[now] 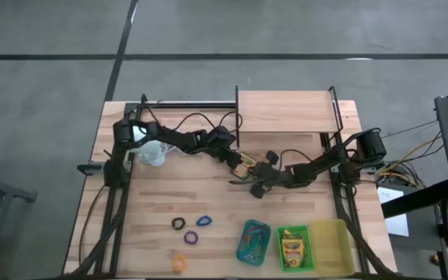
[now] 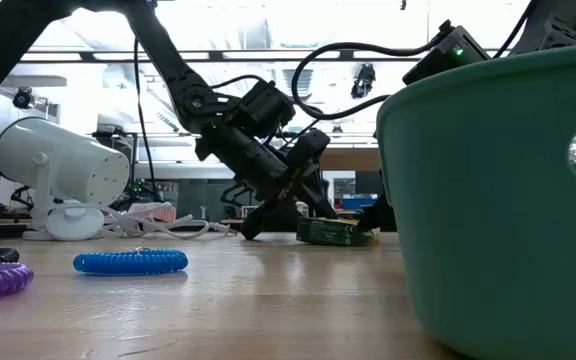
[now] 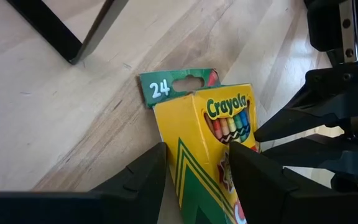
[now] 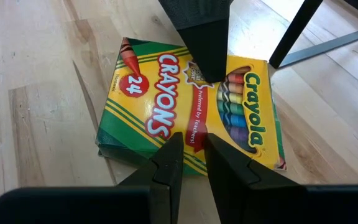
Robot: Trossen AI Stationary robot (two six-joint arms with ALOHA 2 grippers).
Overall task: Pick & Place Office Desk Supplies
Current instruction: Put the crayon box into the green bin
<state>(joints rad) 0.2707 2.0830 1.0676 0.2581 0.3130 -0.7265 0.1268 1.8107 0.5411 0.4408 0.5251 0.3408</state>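
Observation:
A yellow-and-green crayon box (image 1: pixel 246 165) lies on the table near its middle, in front of the raised shelf; it also shows in the low view (image 2: pixel 336 232). My left gripper (image 3: pixel 194 165) reaches it from the far left and is shut on it. My right gripper (image 4: pixel 193 143) comes from the right, its fingers almost together over the box's near edge (image 4: pixel 166 163). Black (image 1: pixel 178 224), blue (image 1: pixel 204 221), purple (image 1: pixel 190 237) and orange (image 1: pixel 179 263) loops lie flat on the near left of the table. A second crayon box (image 1: pixel 291 249) lies in the green tray. My left gripper pinches the crayon box near the end with its green hang tab (image 3: pixel 166 87). One finger (image 3: pixel 253 171) lies on the printed front face (image 4: pixel 253 118), the other (image 3: pixel 142 177) against the back face. It slants down from the far left. The box rests on the table. My right gripper: whether its fingertips (image 4: pixel 174 149) touch the box's front face, I cannot tell.
A wooden shelf on black legs (image 1: pixel 286 113) stands at the far edge. A white lamp (image 1: pixel 152 152) with its cord sits at the far left. Teal (image 1: pixel 253 241), green (image 1: pixel 292 233) and yellow (image 1: pixel 329 247) trays line the near right edge.

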